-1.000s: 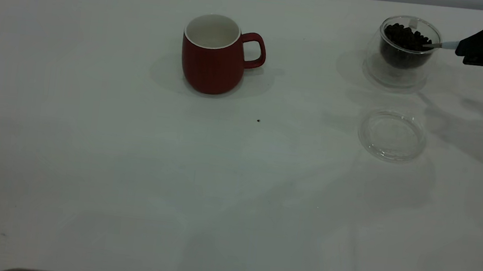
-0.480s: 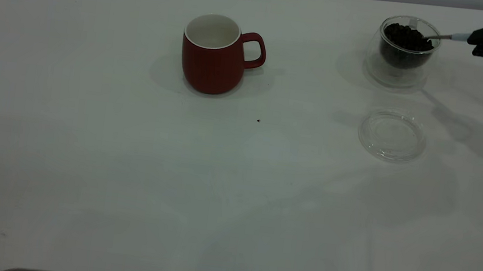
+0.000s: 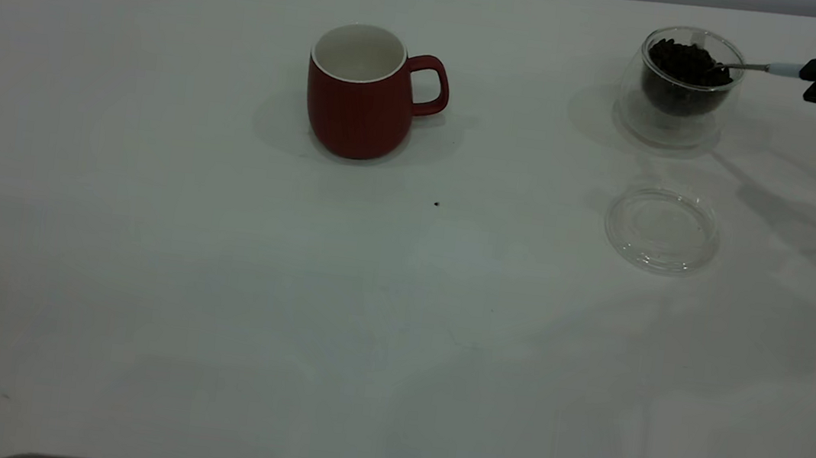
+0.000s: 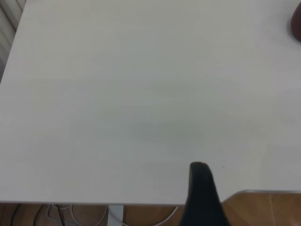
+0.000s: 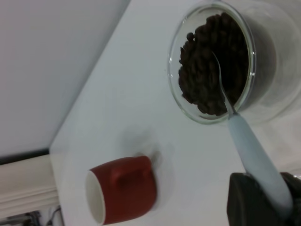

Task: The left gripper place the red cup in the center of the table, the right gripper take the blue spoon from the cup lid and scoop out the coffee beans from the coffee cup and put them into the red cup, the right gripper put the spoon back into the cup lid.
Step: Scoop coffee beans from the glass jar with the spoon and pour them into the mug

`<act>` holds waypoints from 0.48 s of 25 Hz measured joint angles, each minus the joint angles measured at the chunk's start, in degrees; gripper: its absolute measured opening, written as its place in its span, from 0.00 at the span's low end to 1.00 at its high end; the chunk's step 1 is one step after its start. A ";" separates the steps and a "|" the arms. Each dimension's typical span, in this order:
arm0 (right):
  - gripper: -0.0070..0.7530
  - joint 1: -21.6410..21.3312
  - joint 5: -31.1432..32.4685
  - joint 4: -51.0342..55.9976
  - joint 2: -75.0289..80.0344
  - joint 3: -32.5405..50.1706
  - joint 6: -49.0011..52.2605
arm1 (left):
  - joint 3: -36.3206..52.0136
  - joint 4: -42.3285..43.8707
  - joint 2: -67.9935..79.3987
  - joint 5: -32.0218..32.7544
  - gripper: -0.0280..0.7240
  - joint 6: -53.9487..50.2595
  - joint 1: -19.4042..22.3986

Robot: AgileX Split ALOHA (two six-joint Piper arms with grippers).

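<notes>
Blue spoon is clamped by its pale handle in the right gripper, jaws closed down on the handle end; the right wrist view shows the same grip, spoon running out of the gripper toward the glass. Spoon sits roughly level, metal bowl dipped over the rim of the coffee cup and into the coffee beans; in the wrist view the neck crosses the rim of the cup and the bowl lies among the beans, mostly buried. Landmark = coffee cup, at the far right of the table. Right gripper is just beside the cup on its right, off the tabletop. Cup lid lies flat in front of the cup, near it but apart, nothing resting in it. Red cup stands upright well to the left of the coffee cup, handle turned toward it, white inside looks bare; it also shows in the wrist view. A small dark speck lies on the table between the red cup and the lid. Left gripper hangs over a bare table edge, well apart from the coffee cup; only one dark finger shows, so can't tell its opening. No brands, labels or writing readable on anything.
</notes>
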 joint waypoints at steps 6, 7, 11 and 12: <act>0.16 -1.32 2.85 0.00 0.07 0.00 0.93 | 0.00 0.00 0.00 0.00 0.82 0.00 0.00; 0.16 -1.40 2.97 0.00 0.06 0.00 1.11 | 0.00 0.00 0.00 0.00 0.82 0.00 0.00; 0.16 -1.92 4.02 0.00 0.06 0.00 1.30 | 0.00 0.00 0.00 0.00 0.82 0.00 0.00; 0.16 -1.94 4.35 0.00 0.06 0.00 1.42 | 0.00 0.00 0.00 0.00 0.82 0.00 0.00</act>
